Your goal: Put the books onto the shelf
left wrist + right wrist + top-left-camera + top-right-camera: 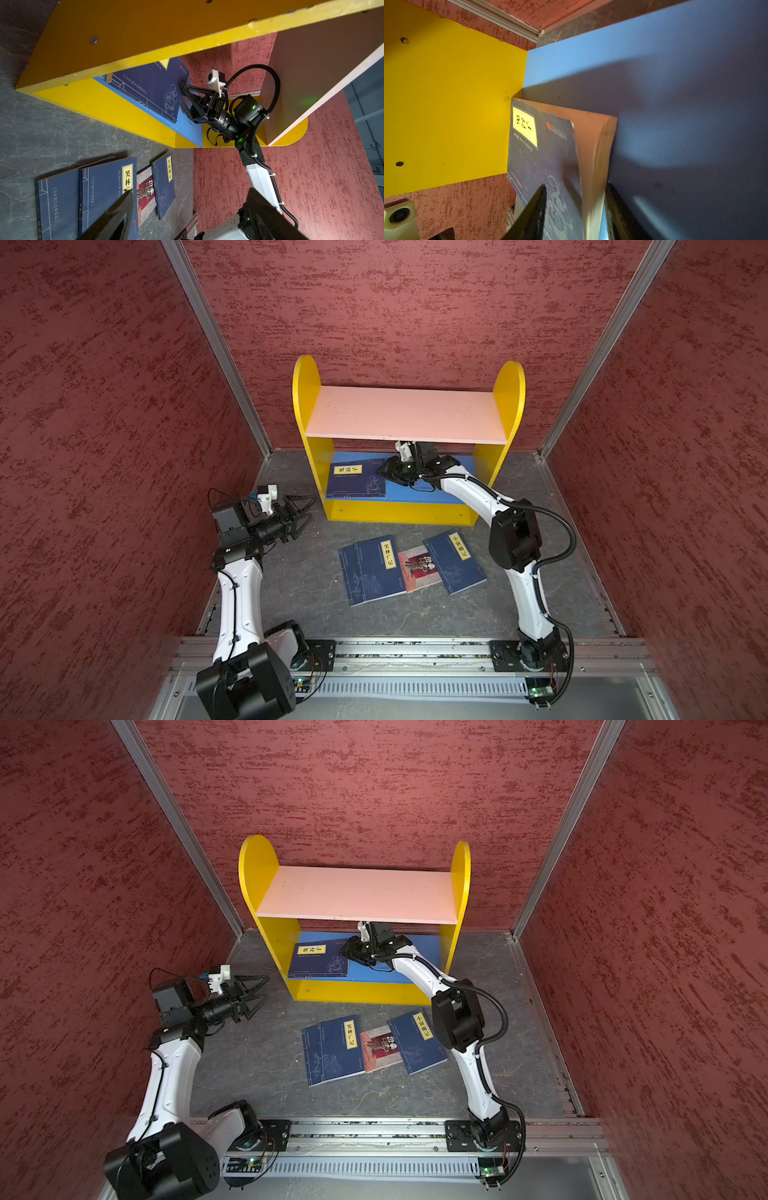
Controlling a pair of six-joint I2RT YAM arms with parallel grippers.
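Observation:
The shelf [407, 414] [357, 894] stands against the back wall. One navy book [355, 481] [318, 960] [149, 87] [542, 149] lies flat on the left of its blue lower board. My right gripper [388, 470] [347, 948] [184, 97] [576, 186] reaches under the pink board. Its jaws straddle that book's right edge with a gap showing, so it is open. On the floor lie two overlapping navy books [374, 568] [104, 187], a pink-and-red book [419, 568] [145, 191] and another navy book [455, 560] [164, 182]. My left gripper [305, 512] [259, 990] [191, 191] hovers open and empty left of the shelf.
Red textured walls [104, 427] close in the grey floor [291, 580] on three sides. An aluminium rail [415, 649] with the arm bases runs along the front. The shelf's yellow side panels [305, 385] bound the lower board.

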